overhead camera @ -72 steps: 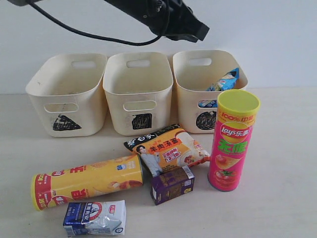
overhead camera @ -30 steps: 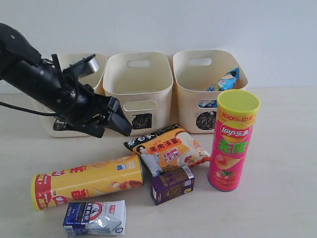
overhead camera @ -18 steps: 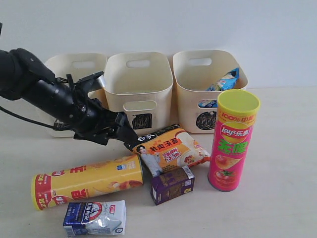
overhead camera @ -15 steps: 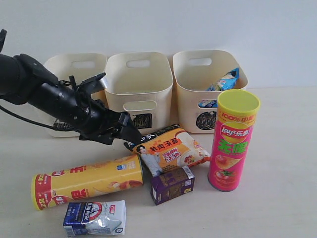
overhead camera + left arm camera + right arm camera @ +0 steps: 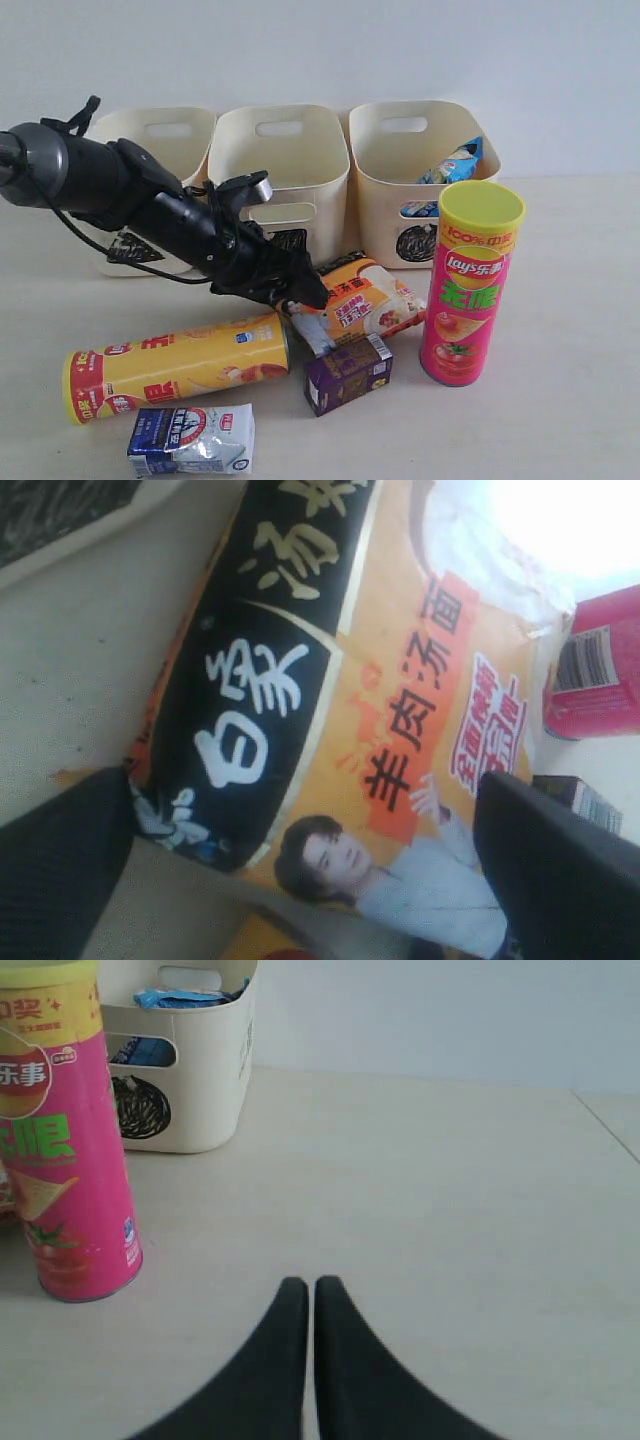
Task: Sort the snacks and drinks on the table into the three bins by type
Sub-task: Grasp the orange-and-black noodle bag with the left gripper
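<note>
My left gripper [image 5: 300, 290] [image 5: 300, 870] is open low over the near-left end of the orange bag [image 5: 365, 300] [image 5: 400, 680], one finger on each side of it. The bag lies flat on the table [image 5: 560, 420]. The pink-red chip tube [image 5: 470, 295] [image 5: 60, 1150] stands upright to the right. A yellow chip tube [image 5: 175, 365] lies on its side at the front left. The purple carton [image 5: 348, 373] and the milk pouch [image 5: 190, 440] rest in front. My right gripper [image 5: 312, 1285] is shut over bare table, out of the exterior view.
Three cream bins line the back: triangle [image 5: 80, 170], square [image 5: 280, 160], circle [image 5: 385, 190]. A blue bag [image 5: 455, 165] [image 5: 185, 998] sits in the circle bin. The left arm stretches in front of the triangle and square bins.
The left arm has swung down and slightly leftward from high above the bins to the orange bag, its jaws now astride the bag's end. The right gripper has not moved.
</note>
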Controlling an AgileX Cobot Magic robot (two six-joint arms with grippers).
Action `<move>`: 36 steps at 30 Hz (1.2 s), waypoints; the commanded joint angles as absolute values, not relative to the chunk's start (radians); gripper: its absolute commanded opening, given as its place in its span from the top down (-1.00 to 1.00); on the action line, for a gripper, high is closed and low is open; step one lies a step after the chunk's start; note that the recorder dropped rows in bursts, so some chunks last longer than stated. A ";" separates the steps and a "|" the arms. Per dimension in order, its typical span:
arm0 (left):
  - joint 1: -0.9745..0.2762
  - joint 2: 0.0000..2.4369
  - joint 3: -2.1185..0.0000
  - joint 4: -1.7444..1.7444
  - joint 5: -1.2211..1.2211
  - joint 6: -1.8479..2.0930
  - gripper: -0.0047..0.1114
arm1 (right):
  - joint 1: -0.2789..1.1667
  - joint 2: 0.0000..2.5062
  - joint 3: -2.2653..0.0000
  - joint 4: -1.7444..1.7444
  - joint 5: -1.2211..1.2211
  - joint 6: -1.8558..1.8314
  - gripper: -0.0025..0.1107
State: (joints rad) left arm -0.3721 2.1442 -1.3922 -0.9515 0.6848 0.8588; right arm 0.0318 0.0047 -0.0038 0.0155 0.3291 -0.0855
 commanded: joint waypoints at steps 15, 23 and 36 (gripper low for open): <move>-0.377 2.074 -1.423 -0.813 0.677 0.796 -0.56 | 0.029 0.000 0.000 0.014 0.322 -0.087 0.96; -0.358 2.104 -1.478 -0.777 0.755 0.724 -0.56 | 0.029 0.000 0.000 0.014 0.322 -0.087 0.96; -0.362 2.222 -1.516 -0.769 0.760 0.734 -0.56 | 0.029 0.000 0.000 0.014 0.322 -0.087 0.96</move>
